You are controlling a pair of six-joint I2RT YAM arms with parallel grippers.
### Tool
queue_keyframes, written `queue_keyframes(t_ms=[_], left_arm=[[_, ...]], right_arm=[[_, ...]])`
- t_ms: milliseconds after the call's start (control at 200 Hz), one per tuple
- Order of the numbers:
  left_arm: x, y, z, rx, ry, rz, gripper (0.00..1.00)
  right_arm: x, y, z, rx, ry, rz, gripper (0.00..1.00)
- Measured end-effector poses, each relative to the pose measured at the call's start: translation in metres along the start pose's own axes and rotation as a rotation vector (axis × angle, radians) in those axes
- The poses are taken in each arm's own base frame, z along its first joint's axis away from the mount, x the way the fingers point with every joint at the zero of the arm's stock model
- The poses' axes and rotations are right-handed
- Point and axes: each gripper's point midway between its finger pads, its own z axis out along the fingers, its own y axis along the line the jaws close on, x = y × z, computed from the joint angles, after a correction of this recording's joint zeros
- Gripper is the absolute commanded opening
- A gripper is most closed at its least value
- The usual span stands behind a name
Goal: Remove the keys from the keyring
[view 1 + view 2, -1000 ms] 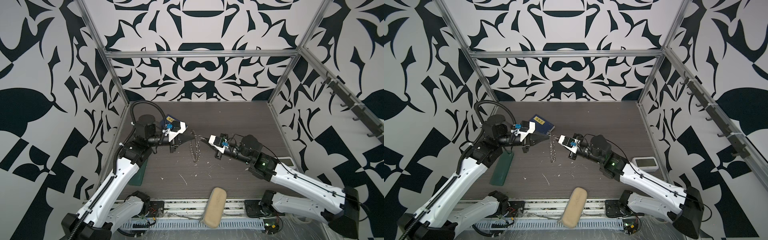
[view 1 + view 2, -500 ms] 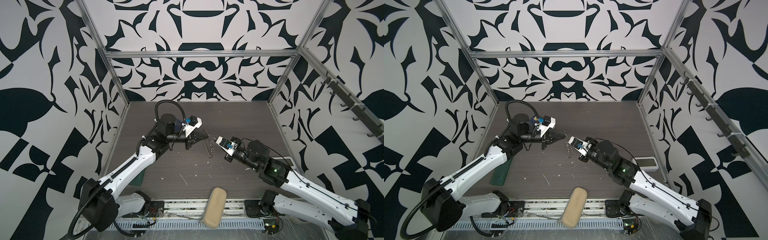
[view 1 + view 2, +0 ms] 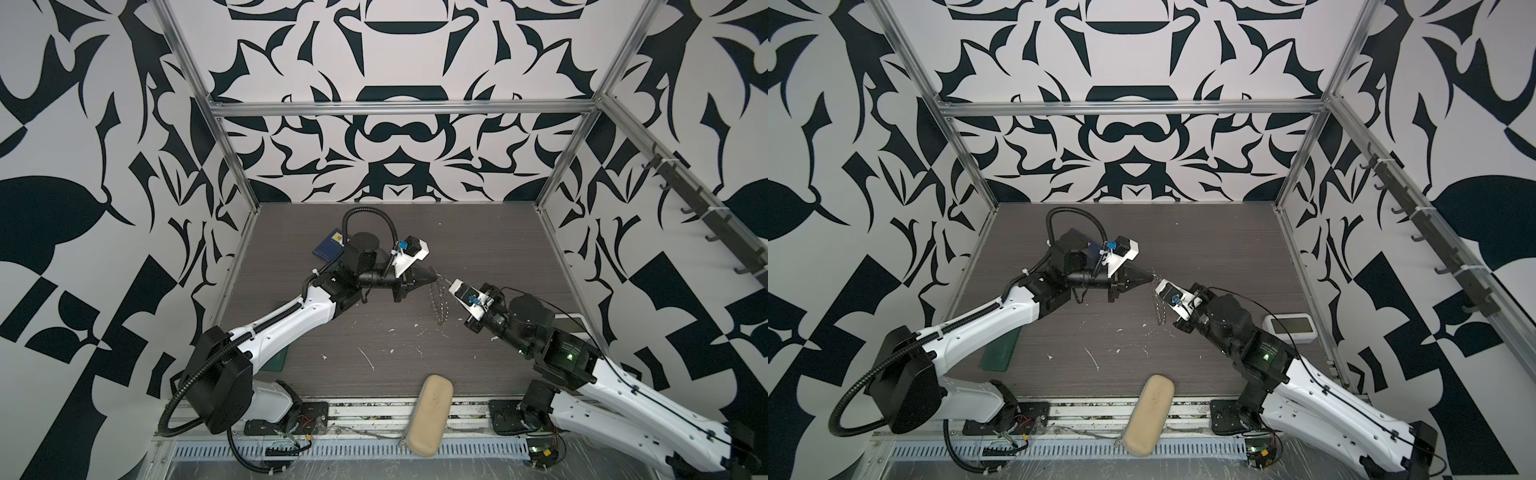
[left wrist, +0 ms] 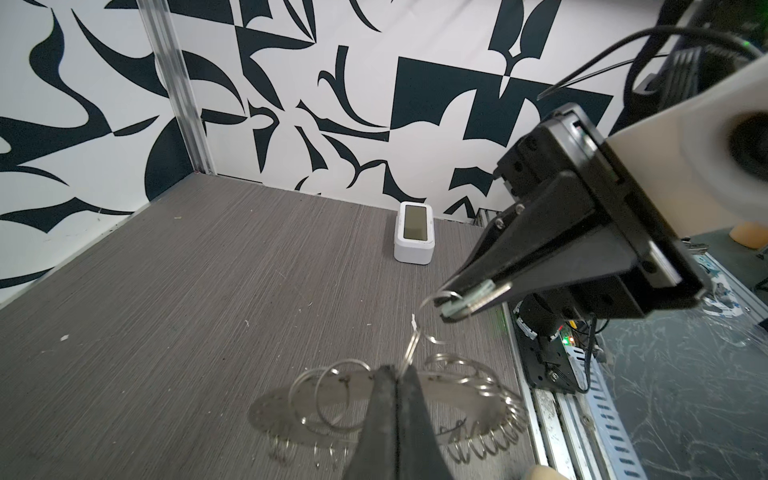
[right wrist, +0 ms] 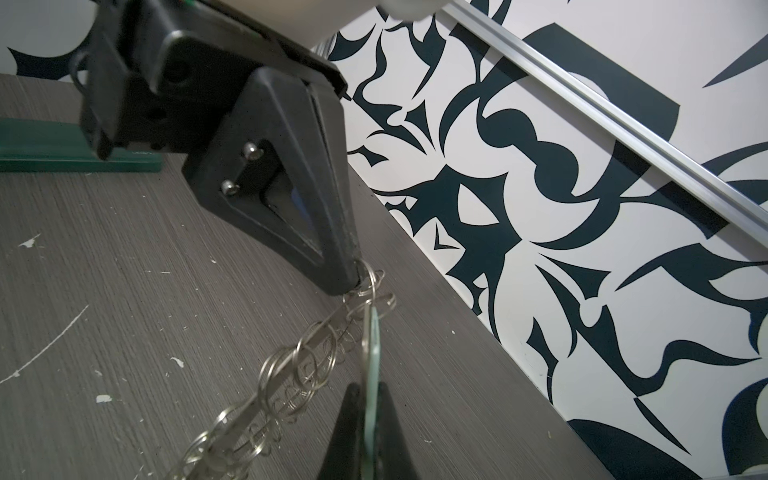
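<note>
The keyring (image 3: 440,302) hangs edge-on above the table in both top views, a flat grey metal ring (image 4: 457,395) with several wire split rings along its rim. My left gripper (image 4: 397,370) is shut on one split ring at its top and carries it (image 5: 291,374). Just to the right, my right gripper (image 5: 368,388) is shut on the pale mint-green tag (image 5: 374,345) of the keys. A wire ring (image 4: 415,345) still links that tag (image 4: 469,300) to the pinched split ring. The two gripper tips (image 3: 434,277) (image 3: 448,283) nearly meet over mid-table.
A white device with a screen (image 3: 1289,328) stands by the right wall. A beige case (image 3: 430,409) lies over the front rail. A dark green block (image 3: 1000,349) lies under my left arm, with a blue booklet (image 3: 328,247) behind it. White specks dot the table.
Both arms have carried the hanging keyring to the right over the table. The left arm has stretched out farther. Both grippers have stayed shut on the same things.
</note>
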Motion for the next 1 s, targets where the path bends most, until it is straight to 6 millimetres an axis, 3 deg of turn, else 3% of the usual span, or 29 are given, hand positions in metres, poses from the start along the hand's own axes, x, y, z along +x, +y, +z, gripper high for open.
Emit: queue_keyframes(t_ms=[245,655,1000], left_arm=[[0.005,0.002,0.007,-0.024,0.014,0.014,0.00],[0.015,0.017,0.002,-0.123,0.044,0.070,0.00],[0.010,0.015,-0.008,-0.161,0.033,0.123,0.00]], right_arm=[[0.006,-0.002,0.001,0.015,0.025,-0.025,0.00],[0.008,0.006,0.032,-0.002,0.058,-0.106,0.00],[-0.002,0.004,0.028,-0.007,0.028,-0.118,0.00]])
